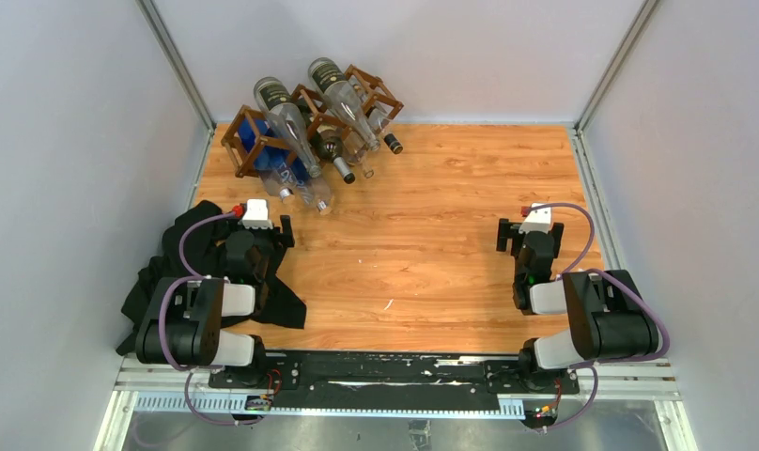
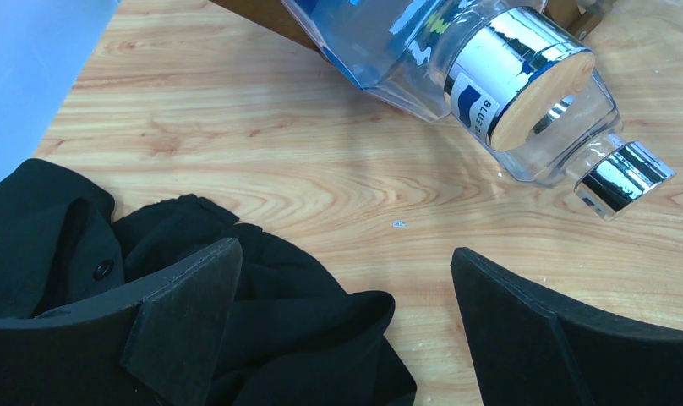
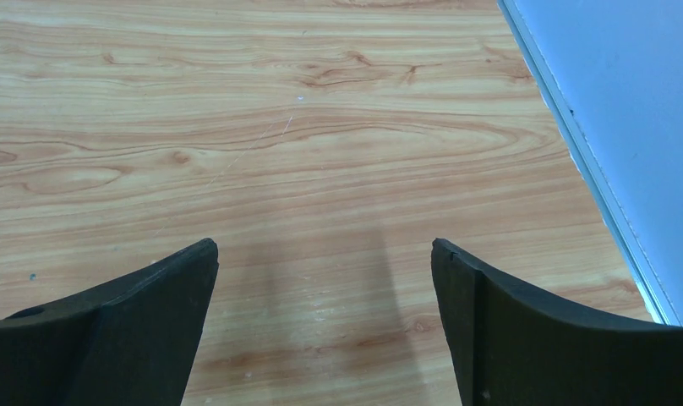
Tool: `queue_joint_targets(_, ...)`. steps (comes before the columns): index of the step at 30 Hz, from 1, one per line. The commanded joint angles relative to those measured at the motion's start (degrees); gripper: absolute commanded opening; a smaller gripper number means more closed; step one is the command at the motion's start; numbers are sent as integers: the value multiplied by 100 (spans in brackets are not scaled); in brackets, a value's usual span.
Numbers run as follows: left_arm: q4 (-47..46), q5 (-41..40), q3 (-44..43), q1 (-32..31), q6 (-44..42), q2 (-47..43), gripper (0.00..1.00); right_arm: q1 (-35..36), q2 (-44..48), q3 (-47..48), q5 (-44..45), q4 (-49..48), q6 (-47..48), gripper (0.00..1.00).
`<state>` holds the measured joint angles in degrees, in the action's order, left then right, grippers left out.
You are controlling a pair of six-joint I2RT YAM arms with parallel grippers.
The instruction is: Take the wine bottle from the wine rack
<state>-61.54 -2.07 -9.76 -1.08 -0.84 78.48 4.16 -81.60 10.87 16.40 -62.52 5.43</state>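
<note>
At the far left corner of the desk point(image 1: 432, 254), the top view has the wine rack point(image 1: 371, 83) standing with a dark wine bottle point(image 1: 331, 144) lying in its cells among clear bottles point(image 1: 343, 99); the left tool point(image 1: 261, 233) sits near, by a black cloth point(image 1: 169, 282), the right tool point(image 1: 530, 235) well apart. From the left wrist, that tool's fingers point(image 2: 186, 296) gape wide on nothing, cloth under one, a clear bottle's chrome-banded neck ahead. From the right wrist, the fingers point(image 3: 152, 313) stand equally wide, empty, over wood.

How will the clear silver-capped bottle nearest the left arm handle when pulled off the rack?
Probably slippery: the clear bottle looks smooth and glossy. Likely fragile if glass. Lying sloped in the wine rack, it may slide once nudged.
</note>
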Motion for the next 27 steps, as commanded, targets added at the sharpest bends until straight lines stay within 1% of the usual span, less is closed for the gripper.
queue_joint_targets(1, -73, -101, -105, 14, 14, 9, 100, 2, -48, 121, -177, -13, 89, 100)
queue_joint_targets(4, -69, -97, -107, 13, 6, 3, 100, -3, -46, 134, -181, -6, 91, 100)
queue_joint_targets(7, 16, 86, -160, 12, -76, 17, 100, -3, -49, 134, -180, -6, 90, 100)
queue_joint_targets(16, 4, 101, -150, 12, -80, 27, 100, -3, -48, 134, -182, -6, 90, 100)
queue_joint_targets(17, -10, 160, -156, 12, -123, 11, 100, -3, -41, 138, -158, -28, 94, 100)
queue_joint_targets(18, 2, 337, -170, 17, -168, -35, 100, 38, 88, 197, 118, 64, 48, 100)
queue_joint_targets(19, 187, 349, -230, 12, -181, -167, 100, 123, 251, 269, 464, 481, 16, 100)
queue_joint_targets(20, 571, 322, -369, 19, -175, -333, 100, 207, 694, 473, 710, 1168, -15, 100)
queue_joint_targets(21, 1298, 258, -563, 18, -158, -548, 100, 224, 983, 833, 764, 2169, -90, 100)
queue_joint_targets(22, 1909, 251, -930, 20, -180, -729, 100, 227, 1222, 1120, 783, 2873, -241, 100)
queue_joint_targets(23, 2489, 312, -1211, 20, -239, -853, 100, 225, 1450, 1324, 783, 3310, -303, 100)
queue_joint_targets(25, 3423, 450, -1628, 27, -492, -1050, 100, 225, 1892, 1525, 620, 3753, -480, 100)
queue_joint_targets(27, 4211, 715, -1885, 86, -592, -1315, 100, 225, 2313, 1682, 545, 4116, -1001, 100)
